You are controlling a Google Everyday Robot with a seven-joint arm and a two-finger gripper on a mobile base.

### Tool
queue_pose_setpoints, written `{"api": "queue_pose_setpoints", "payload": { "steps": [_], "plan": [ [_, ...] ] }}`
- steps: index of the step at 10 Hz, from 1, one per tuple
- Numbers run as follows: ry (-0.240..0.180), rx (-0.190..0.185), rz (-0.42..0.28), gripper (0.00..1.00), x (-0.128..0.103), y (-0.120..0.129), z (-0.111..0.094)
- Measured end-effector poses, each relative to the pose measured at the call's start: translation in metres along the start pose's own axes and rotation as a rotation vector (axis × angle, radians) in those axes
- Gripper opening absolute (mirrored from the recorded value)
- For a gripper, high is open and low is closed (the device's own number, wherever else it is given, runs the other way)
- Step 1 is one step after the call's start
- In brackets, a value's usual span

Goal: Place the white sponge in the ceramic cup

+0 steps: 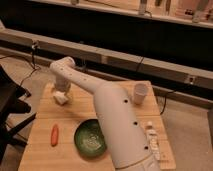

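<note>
We take the green bowl (91, 137) as our landmark; it sits near the front edge of the wooden table (127, 102), which carries everything else. The robot's arm (117, 125) rises just beside the bowl on the right of the view. It crosses above the bowl's far side and stretches towards the table's far left corner, a long reach we judge is made to get at the sponge there.

The white labelled bottle (151, 137) lies on the table to the right of the bowl, beyond the arm. We judge it is out of the way of the work. The ceramic cup (140, 93) stands upright and mouth up beyond the bowl and to its right, ready to receive something dropped in from above. An orange carrot (54, 135) lies just left of the bowl.

The white sponge (60, 98) rests well beyond the bowl and to its left, far from the cup. The gripper (61, 92) points down directly over the sponge, at or against its top. We cannot tell how wide it is set or whether it has hold of the sponge. We judge this to be the pick-up step.
</note>
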Motion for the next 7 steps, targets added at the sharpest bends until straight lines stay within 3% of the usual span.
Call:
{"api": "queue_pose_setpoints", "payload": {
  "steps": [4, 7],
  "plan": [
    [-0.009, -0.01, 0.005, 0.8, 0.01, -0.001, 0.012],
    [-0.06, -0.034, 0.012, 0.8, 0.009, 0.005, 0.037]
  ]
}}
